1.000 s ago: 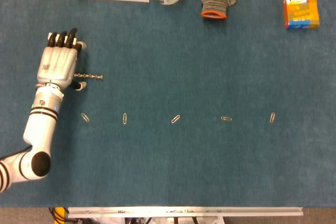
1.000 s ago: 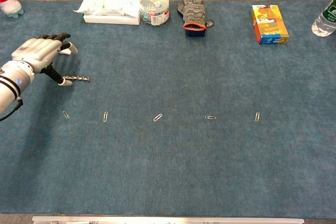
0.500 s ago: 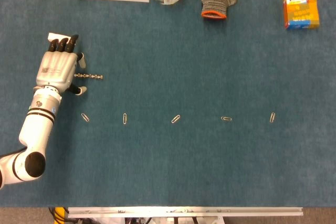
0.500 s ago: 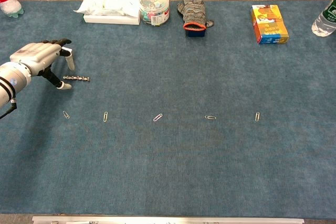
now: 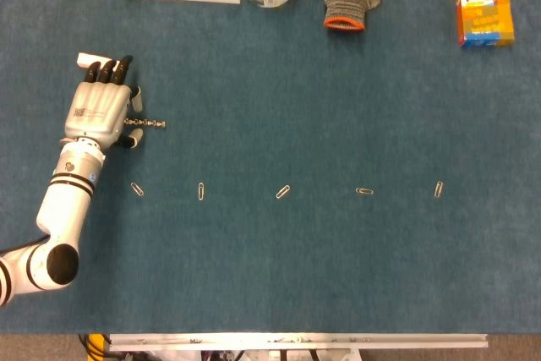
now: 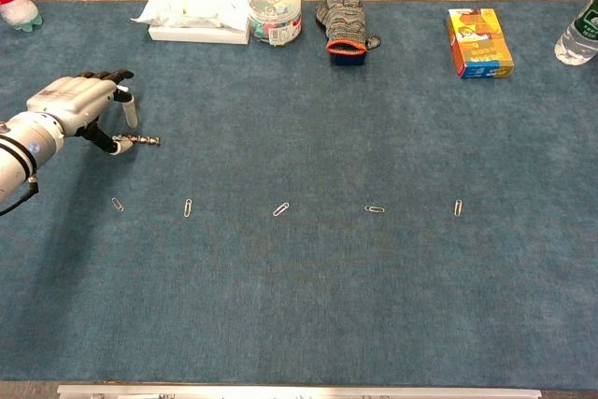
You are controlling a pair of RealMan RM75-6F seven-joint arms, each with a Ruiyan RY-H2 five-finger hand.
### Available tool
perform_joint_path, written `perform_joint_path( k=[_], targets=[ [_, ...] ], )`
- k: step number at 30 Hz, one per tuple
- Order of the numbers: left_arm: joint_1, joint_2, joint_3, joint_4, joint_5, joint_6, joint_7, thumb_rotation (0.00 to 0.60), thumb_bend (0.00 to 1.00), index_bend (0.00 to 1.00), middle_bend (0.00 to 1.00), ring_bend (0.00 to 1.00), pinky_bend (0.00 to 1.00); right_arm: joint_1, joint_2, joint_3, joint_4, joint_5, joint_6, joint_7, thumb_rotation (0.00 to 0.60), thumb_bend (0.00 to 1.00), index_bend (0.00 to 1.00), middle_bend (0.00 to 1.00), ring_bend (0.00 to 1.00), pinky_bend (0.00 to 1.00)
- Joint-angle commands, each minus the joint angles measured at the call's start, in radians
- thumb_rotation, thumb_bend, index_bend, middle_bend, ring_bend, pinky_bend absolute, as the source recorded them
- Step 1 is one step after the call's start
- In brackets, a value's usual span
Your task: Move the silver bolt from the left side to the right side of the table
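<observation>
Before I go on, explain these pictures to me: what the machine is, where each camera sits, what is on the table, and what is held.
The machine is a robot with two arms, each ending in a hand with fingers, steered by a person. Only its left hand shows; the right one is out of both views. One picture looks straight down from the robot's head, the other looks forward from its chest.

On the blue table lies a silver bolt on the left side. The left hand hangs over the bolt's near end with fingers around it, but the bolt lies flat; whether it is gripped yet I cannot tell. Below runs a row of paper clips. Along the far edge stand a white pack, a round tub, a grey glove and an orange box.
</observation>
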Motion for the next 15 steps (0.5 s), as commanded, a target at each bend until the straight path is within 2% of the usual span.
perform_joint_path(
  k=[1,15],
  targets=[
    [-0.002,-0.011,0.005,0.014,-0.004,0.009,0.014,0.6,0.3,0.42,0.0,0.0,0.02,0.0,0.0,0.0,0.0,-0.001,0.0,0.0,0.6,0.21,0.15,0.02,0.06,0.36],
    [0.004,-0.028,0.023,0.043,0.019,0.024,0.025,0.6,0.3,0.46,0.0,0.0,0.02,0.002,-0.001,0.0,-0.002,0.001,-0.005,-0.006,0.6,0.21,0.15,0.02,0.06,0.36]
  ],
)
